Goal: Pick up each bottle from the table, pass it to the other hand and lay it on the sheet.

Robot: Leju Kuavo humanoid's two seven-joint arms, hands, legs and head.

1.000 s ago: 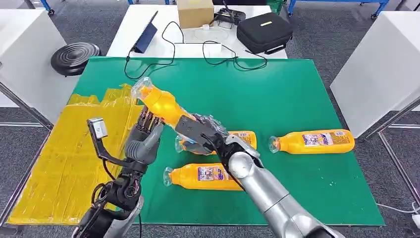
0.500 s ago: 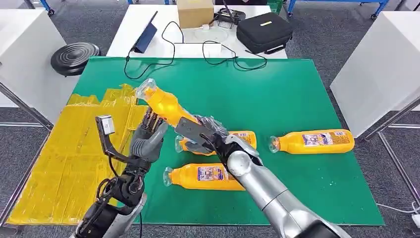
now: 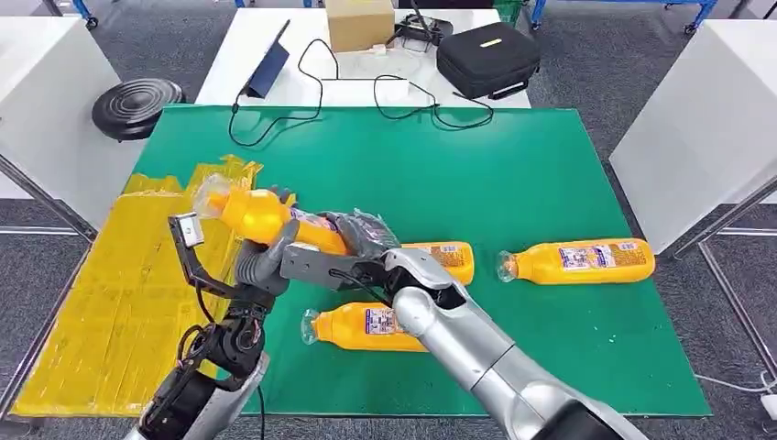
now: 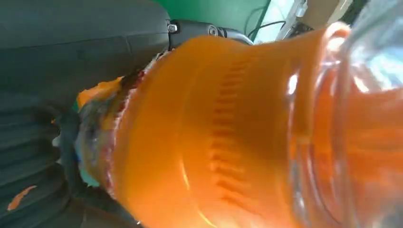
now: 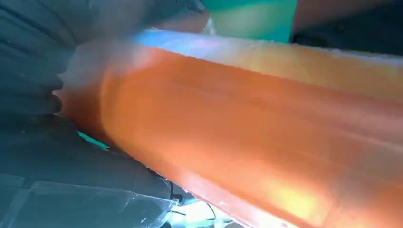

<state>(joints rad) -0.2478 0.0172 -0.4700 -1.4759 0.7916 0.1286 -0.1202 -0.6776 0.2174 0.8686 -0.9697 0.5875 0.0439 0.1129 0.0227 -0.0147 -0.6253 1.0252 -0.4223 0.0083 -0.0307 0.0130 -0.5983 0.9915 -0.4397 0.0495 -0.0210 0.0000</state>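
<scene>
Orange bottle (image 3: 261,216) held aloft over the green table's (image 3: 513,183) left edge, right hand (image 3: 353,240) clasping its base, left hand (image 3: 263,261) open round its middle, yellow sheet (image 3: 110,293) just left.

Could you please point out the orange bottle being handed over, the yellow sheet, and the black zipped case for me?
Orange plastic bottle held in the right hand, head view, on its orange shoulder.
Yellow crinkled sheet (image 3: 110,293), head view, on a bare part of its middle.
Black zipped case (image 3: 486,57), head view, on its lid.
</scene>
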